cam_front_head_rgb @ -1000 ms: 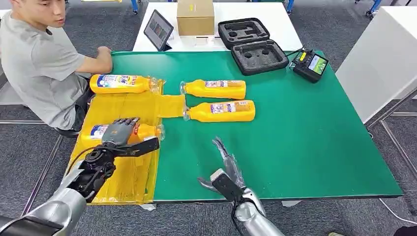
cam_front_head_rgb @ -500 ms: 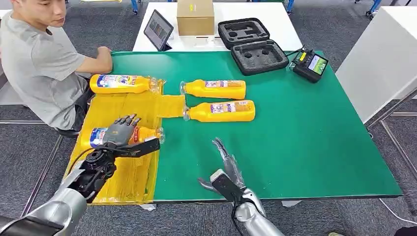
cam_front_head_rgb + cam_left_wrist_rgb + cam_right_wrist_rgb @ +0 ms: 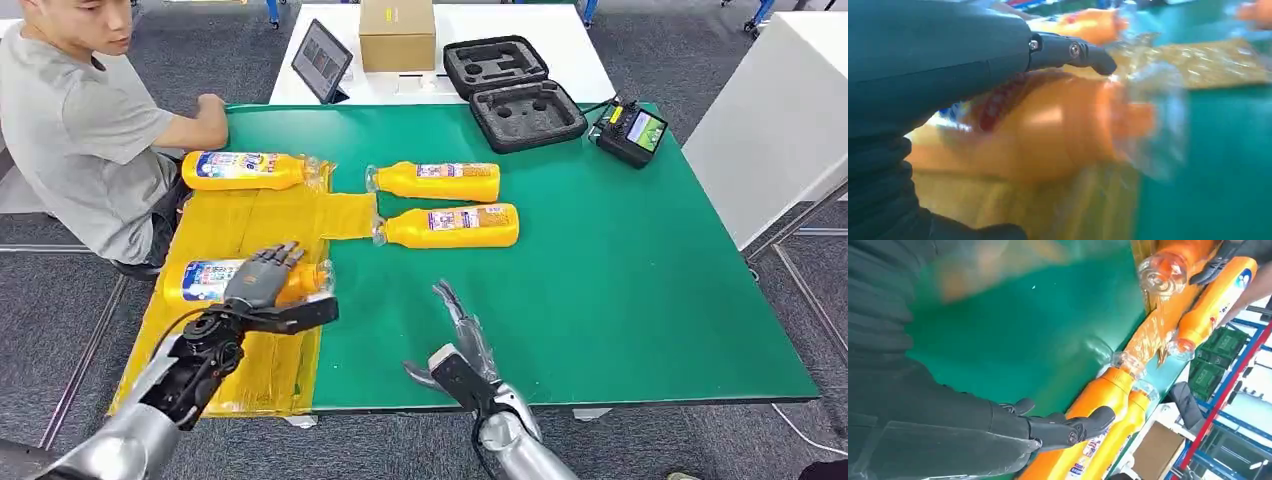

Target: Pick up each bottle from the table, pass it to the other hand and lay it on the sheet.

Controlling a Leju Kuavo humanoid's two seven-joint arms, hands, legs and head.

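An orange bottle lies on the yellow sheet near the table's front left. My left hand hovers over its neck end with fingers spread and thumb stretched out; it grips nothing. The left wrist view shows that bottle just under the left hand. A second bottle lies at the sheet's far end. Two more bottles lie side by side on the green table. My right hand is open above the front edge, fingers extended, short of those bottles.
A person sits at the left with a hand on the table's far corner. Behind the green table stand a tablet and a cardboard box; a black foam case and a controller lie at its far edge.
My left hand has slid right along the near bottle, uncovering the label. The bottle stays on the sheet. My right hand has not moved.
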